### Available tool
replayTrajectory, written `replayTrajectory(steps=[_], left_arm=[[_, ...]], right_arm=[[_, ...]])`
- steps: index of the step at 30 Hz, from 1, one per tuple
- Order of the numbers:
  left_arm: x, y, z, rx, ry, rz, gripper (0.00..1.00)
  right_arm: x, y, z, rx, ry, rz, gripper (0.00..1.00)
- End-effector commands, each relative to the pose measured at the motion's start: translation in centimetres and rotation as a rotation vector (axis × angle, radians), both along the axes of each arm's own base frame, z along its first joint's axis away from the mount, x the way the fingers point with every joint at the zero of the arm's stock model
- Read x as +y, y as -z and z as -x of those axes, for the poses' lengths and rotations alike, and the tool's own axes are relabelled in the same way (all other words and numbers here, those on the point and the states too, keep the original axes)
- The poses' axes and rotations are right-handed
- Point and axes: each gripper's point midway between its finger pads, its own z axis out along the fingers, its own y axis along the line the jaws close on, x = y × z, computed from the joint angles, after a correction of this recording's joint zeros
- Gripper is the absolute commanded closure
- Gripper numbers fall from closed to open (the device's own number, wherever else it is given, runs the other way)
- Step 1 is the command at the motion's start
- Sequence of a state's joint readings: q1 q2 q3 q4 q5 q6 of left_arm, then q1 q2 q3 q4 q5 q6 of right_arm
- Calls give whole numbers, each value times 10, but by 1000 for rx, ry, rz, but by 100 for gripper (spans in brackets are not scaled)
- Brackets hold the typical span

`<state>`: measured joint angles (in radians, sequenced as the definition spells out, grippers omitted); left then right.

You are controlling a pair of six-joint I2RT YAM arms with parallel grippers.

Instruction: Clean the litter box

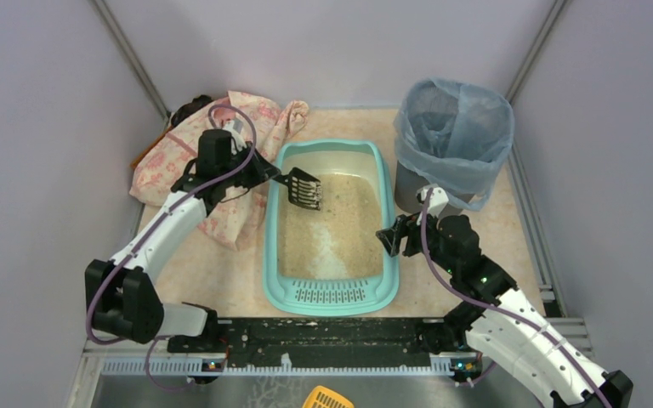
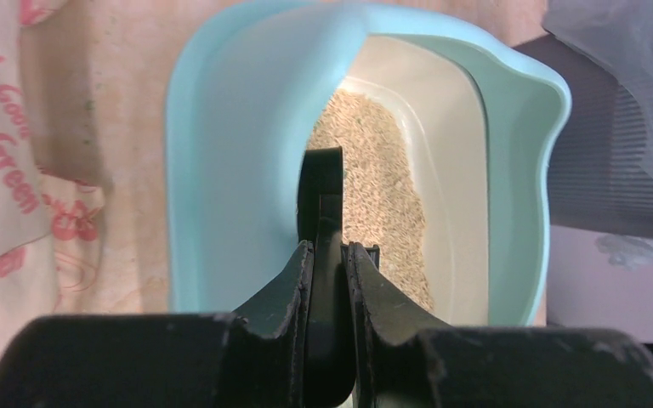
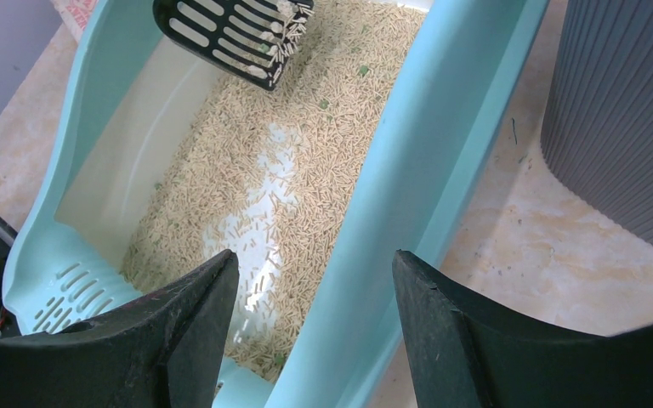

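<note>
Nearest: right gripper (image 3: 315,265) spread wide over the right rim of the box (image 1: 272,246), itself lengthwise near-to-far between the arms. Farther in: left gripper (image 2: 330,255) clamped on the scoop (image 1: 304,189), blade over litter (image 1: 332,229) at far left; bin (image 1: 452,127) beyond, right.

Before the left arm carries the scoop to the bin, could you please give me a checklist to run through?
1. Scoop grip: ok, left gripper shut on the scoop handle.
2. Scoop over the litter box: ok.
3. Waste on scoop: cannot tell; only a few pellets at its edge.
4. Box steadied: not ok, right gripper open above the right rim, holding nothing.
5. Open mouth on the bin: ok, blue liner spread wide.
</note>
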<state>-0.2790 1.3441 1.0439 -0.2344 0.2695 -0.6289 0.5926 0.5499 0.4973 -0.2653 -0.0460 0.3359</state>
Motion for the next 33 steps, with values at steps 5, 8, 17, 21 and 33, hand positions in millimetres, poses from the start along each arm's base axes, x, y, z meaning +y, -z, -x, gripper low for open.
replayTrajectory(steps=[5, 8, 17, 21, 33], left_arm=[[17, -13, -13, -63, -109, -156, 100], [21, -19, -18, -76, -133, -248, 100], [-2, -1, -22, -31, -70, -303, 100], [-24, -1, -21, -41, -22, -316, 100], [-54, 34, -18, 35, 63, -316, 100]], right_arm=[[0, -11, -3, -40, 9, -25, 33], [0, -10, -3, -39, 10, -23, 33], [-1, -11, -3, -42, 13, -24, 33], [-2, -11, -2, -43, 14, -25, 33], [-2, -12, -2, -48, 11, -29, 33]])
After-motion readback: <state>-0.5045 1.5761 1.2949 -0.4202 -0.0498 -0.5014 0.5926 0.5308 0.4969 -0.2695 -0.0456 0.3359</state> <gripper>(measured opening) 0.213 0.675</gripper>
